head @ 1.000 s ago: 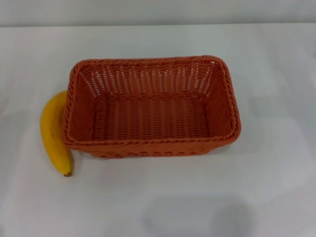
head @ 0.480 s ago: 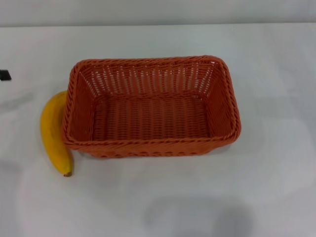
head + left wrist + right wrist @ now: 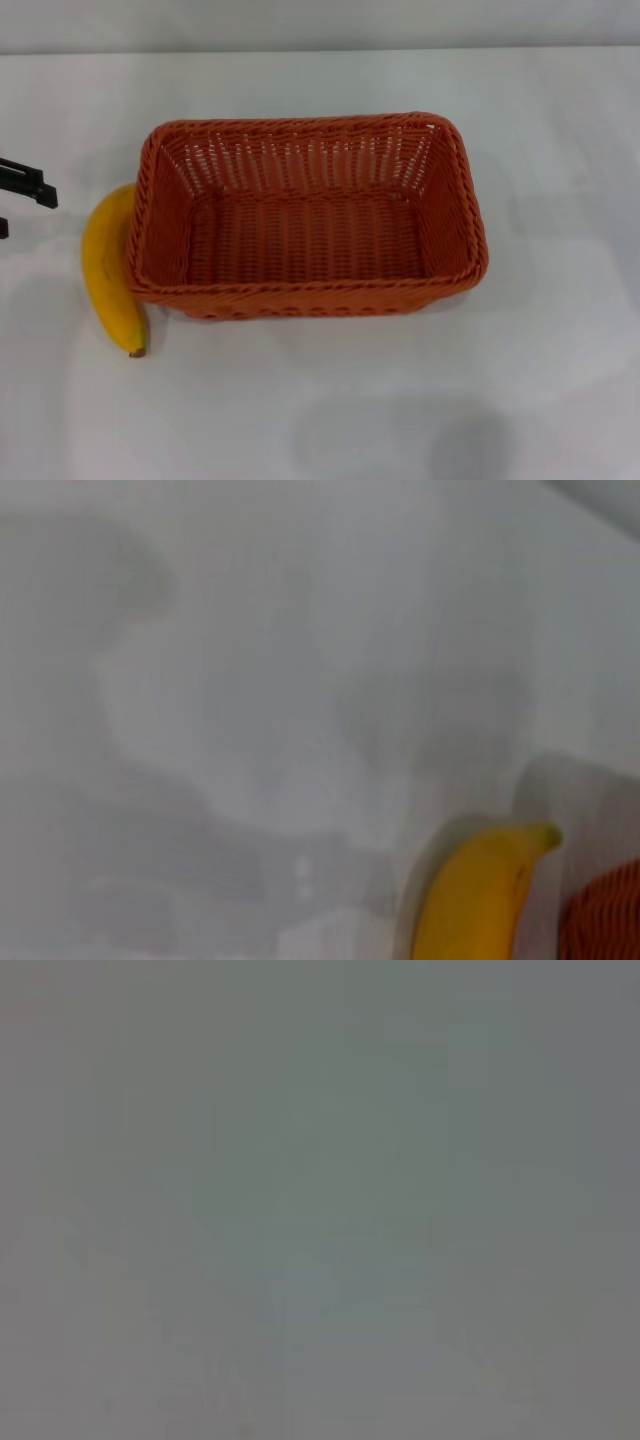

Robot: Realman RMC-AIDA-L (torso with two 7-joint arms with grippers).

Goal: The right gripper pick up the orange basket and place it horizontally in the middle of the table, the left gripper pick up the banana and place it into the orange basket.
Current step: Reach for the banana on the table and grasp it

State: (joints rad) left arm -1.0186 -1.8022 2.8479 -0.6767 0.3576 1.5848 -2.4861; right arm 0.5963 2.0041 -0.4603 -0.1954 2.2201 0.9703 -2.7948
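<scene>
Left gripper (image 3: 18,200): at the table's left edge, only two black fingertips showing, spread apart with nothing between them.
Banana (image 3: 108,272): on the table (image 3: 560,330), just right of that gripper, not touching it, pressed against the basket's left side.
Orange basket (image 3: 305,290): mid-table, long side crosswise.
Right gripper: out of sight.

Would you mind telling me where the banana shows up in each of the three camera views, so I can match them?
Head view: the banana lies at the left, against the short end of the orange basket.
Left wrist view: the banana shows at the picture's lower edge, stem tip up.
Right wrist view: not in it.
Shared landmark: the orange basket beside the banana, in the head and left wrist views.
</scene>
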